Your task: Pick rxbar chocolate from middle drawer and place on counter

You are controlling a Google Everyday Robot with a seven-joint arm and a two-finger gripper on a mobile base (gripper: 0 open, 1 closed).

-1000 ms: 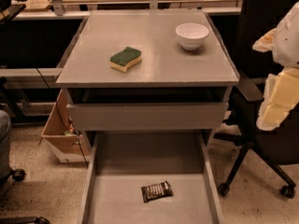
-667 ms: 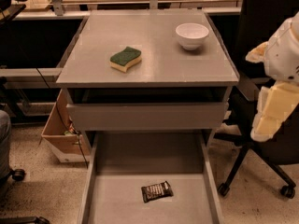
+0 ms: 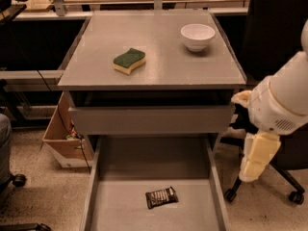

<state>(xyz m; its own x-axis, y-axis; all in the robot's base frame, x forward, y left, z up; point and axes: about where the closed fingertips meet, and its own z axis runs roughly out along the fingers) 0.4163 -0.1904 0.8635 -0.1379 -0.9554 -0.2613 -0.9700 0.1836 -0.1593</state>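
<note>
The rxbar chocolate (image 3: pixel 161 197), a small dark wrapper with pale lettering, lies flat on the floor of the open middle drawer (image 3: pixel 115 206), near the front centre. The grey counter (image 3: pixel 159 52) is the cabinet top above it. My gripper (image 3: pixel 253 158) hangs from the white arm at the right, outside the drawer's right wall, at about the height of the drawer above and to the right of the bar. It holds nothing that I can see.
A green-and-yellow sponge (image 3: pixel 129 60) and a white bowl (image 3: pixel 197 36) sit on the counter. A shallower drawer (image 3: pixel 149 119) stands slightly open above the middle drawer. A cardboard box (image 3: pixel 60 138) is on the left, a black office chair (image 3: pixel 284 177) on the right.
My arm has swung down and to the left, bringing the gripper lower and closer to the drawer's right side. The bar, sponge and bowl have not moved.
</note>
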